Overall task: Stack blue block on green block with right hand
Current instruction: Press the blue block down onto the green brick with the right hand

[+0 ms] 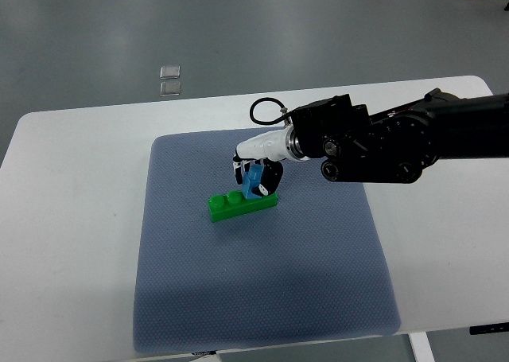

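Note:
A green block (237,204) with studs on top lies on the blue-grey mat (262,298) near the mat's middle. My right hand (256,171) reaches in from the right and its fingers are curled around a small blue block (256,182). The blue block is tilted and sits at the right end of the green block, touching or just above its top. Part of the blue block is hidden by my fingers. The left arm is out of view.
The mat lies on a white table (71,243). My black right forearm (398,143) crosses the table's right side. A small clear object (170,79) lies on the grey floor beyond the table's far edge.

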{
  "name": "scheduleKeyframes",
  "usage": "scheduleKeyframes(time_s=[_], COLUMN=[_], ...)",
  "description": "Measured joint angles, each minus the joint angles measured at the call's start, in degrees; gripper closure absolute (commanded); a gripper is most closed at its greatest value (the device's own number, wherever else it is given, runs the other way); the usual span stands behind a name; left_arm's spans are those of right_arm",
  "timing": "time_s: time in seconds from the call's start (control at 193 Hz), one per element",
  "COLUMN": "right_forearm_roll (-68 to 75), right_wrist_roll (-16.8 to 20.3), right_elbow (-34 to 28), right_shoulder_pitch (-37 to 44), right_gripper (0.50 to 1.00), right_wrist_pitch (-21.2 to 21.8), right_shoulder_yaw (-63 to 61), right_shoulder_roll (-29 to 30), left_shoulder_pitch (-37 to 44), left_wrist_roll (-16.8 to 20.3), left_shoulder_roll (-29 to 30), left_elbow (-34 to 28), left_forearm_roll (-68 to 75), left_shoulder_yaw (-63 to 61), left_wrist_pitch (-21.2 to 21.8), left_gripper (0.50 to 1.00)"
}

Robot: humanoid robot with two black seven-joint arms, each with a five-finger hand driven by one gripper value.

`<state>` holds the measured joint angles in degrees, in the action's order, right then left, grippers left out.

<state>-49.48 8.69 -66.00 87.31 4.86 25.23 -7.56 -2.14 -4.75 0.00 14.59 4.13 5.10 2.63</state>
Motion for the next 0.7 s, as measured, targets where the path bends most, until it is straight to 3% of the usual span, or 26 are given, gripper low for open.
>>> scheduleKeyframes(time_s=[0.699], right_forearm_roll=[-2.9], right_wrist_roll=[-0.5], right_elbow=[0.0], right_shoulder_pitch=[-1.1], right_gripper=[0.875], right_wrist_pitch=[-3.1], right_shoulder_yaw=[0.3], right_shoulder_roll=[0.0], left_shoulder_pitch=[0.0], left_wrist_roll=[-0.1], left_shoulder_roll=[0.0], left_elbow=[0.1], left_forearm_roll=[0.0], left_shoulder_yaw=[0.0], left_wrist_pitch=[0.0], left_gripper=[0.500])
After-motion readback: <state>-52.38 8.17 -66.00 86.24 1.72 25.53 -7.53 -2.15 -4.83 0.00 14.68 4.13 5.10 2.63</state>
